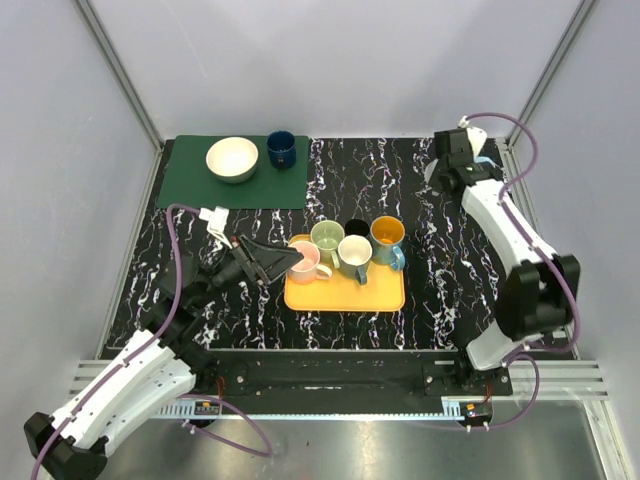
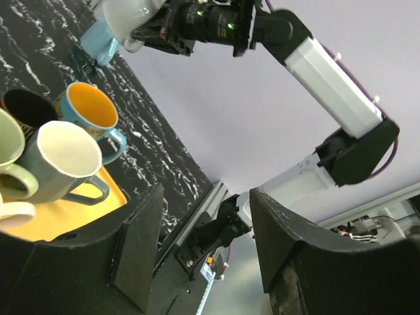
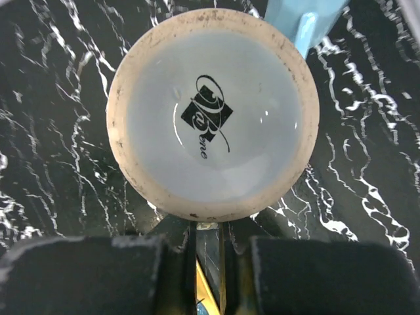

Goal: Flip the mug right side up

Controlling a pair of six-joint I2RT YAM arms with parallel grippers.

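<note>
Arguably the main hazard lay at two o'clock from the yellow plastic tray (image 1: 345, 295). There the upside-down white ceramic mug in front of a separate pale blue mug (image 3: 213, 115) showed its base, close to the far right edge of the black marbled tabletop (image 1: 440, 300). The right tool (image 3: 209, 239) was closed, holding the white mug up off the table. If the grip loosened, the glazed mug would probably drop near that edge or tip over to roll, and the handle might snag. The left tool (image 2: 205, 223) was open and empty at nine o'clock of the tray, just beside the pink mug (image 1: 305, 262), so a stray swing could knock it into its neighbours. Counted: one inverted mug and five upright mugs on the tray, namely the pink one, the pale green mug (image 1: 327, 238), the black mug (image 1: 357, 228), the grey-blue mug (image 1: 353, 252) and the orange-lined blue mug (image 1: 387, 236). At eleven o'clock there was one dark blue cup (image 1: 281, 149) and one cream bowl (image 1: 232, 159) on one green mat (image 1: 190, 180). One tray, two arms and the separate pale blue mug completed the count.
</note>
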